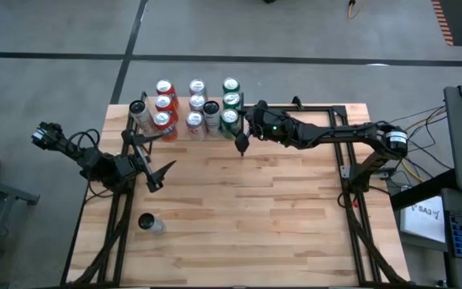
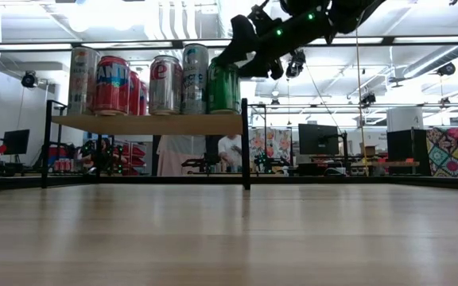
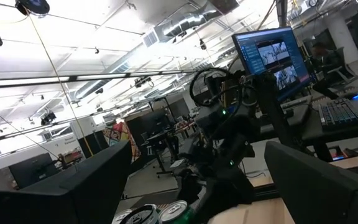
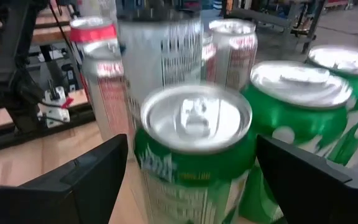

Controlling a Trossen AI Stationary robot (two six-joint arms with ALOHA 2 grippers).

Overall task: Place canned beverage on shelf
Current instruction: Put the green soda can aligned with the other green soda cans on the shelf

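The shelf (image 2: 149, 123) is a light wood board on thin black posts at the table's far left. Several cans stand on it in rows: red (image 1: 164, 104), silver (image 1: 196, 103) and green (image 1: 230, 100). My right gripper (image 1: 241, 144) is open just to the right of the nearest green can (image 1: 229, 120). In the right wrist view its fingers stand apart on either side of this can (image 4: 194, 143) without touching it. In the low view my right gripper (image 2: 241, 44) is above the shelf's right end. My left gripper (image 1: 157, 170) is open and empty near the table's left edge.
One silver can with a dark top (image 1: 149, 223) is on the tabletop near the left front. A taller silver can (image 1: 139, 115) stands at the shelf's left end. Black frame rails run along the table's left and right edges. Bare tabletop (image 1: 255, 209) lies in the middle and front.
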